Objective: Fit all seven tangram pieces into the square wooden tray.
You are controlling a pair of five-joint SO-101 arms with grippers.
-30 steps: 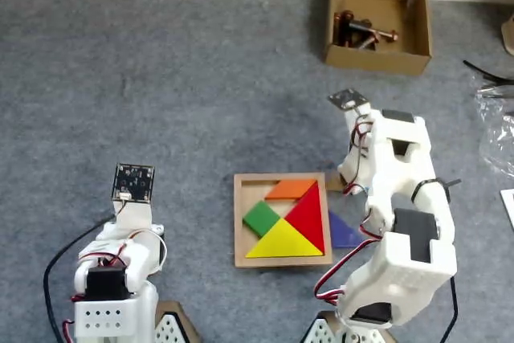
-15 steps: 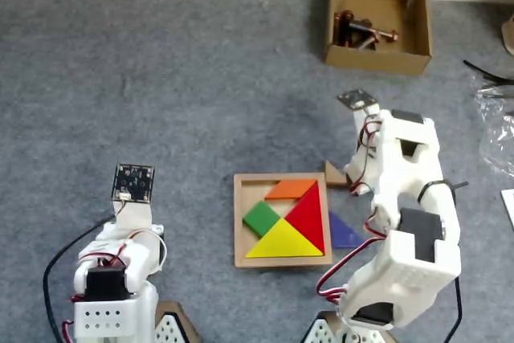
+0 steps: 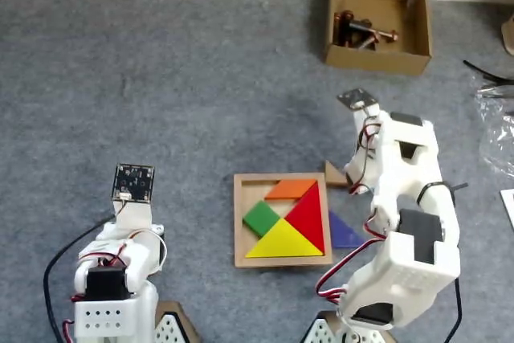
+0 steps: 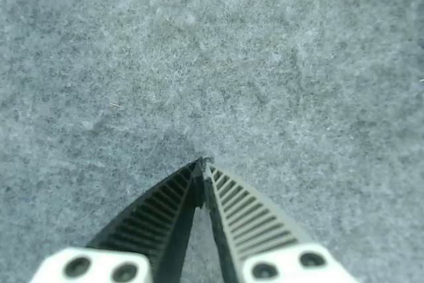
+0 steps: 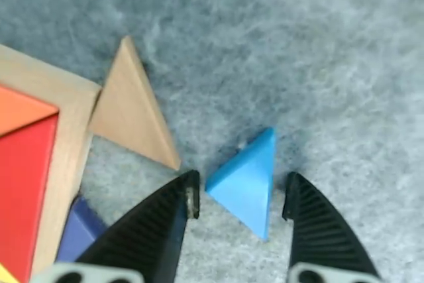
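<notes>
Right arm [image 3: 405, 198]: bent forward beside the tray [image 3: 238, 222], along its right edge. My right pincer [image 5: 241, 193]: spread, a fingertip on either side of the light blue triangle [image 5: 246, 180] on the carpet, with the wooden triangle [image 5: 132, 114] near.

Left pincer [image 4: 202, 164]: pressed together over bare carpet.

High view adds: orange [image 3: 289, 189], green [image 3: 260, 218], red [image 3: 309, 214] and yellow [image 3: 283, 242] pieces seated in the tray.
</notes>
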